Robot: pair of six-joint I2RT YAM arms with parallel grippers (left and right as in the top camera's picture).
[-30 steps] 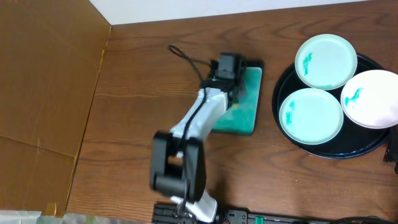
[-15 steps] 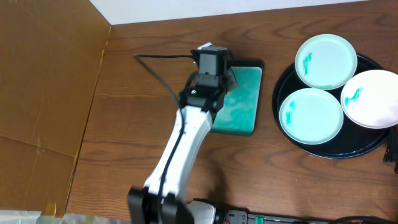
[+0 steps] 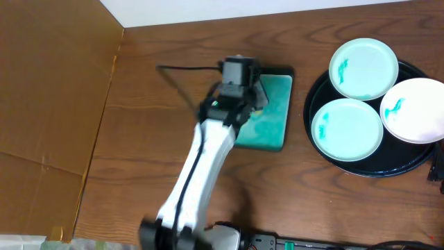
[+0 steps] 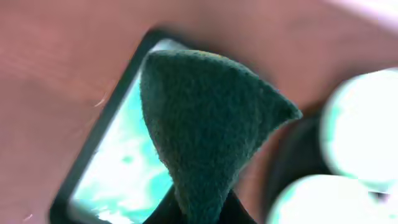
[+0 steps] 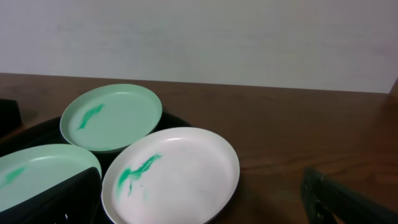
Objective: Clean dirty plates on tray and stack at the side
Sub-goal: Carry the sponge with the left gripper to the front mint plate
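Left gripper [image 3: 255, 96] hung over the far left part of the teal dish [image 3: 274, 125], its fingers pressed onto a dark green scrubbing pad [image 4: 205, 130]. In the wrist view the pad filled the middle of the frame, with the dish's wet teal floor below it. That view was blurred, so I could not tell whether the pad touched the dish or hung just above it.

Right gripper [image 5: 205, 208] was spread wide and empty, low at the near right side of the tray [image 3: 361, 170].

All three plates sat on the tray, to the right of the dish, and each carried a teal smear:
- the far mint plate [image 3: 363, 67]
- the near mint plate [image 3: 347, 129]
- the white plate [image 3: 416, 110], furthest right, which seemed to overlap the rims of the other two

None was stacked at the side yet, so the task looked barely begun.

The step in hand was probably carrying the loaded pad across to a plate. To do it well:
- The pinch should hold firm.
- The pad should rise clear of the dish's black edge and the tray's raised rim.
- The near mint plate was closest, with its smear on the left.
- The pad should come down flat on that mark with light pressure, or the plate could skid.
- The open right gripper could steady the plate's rim.
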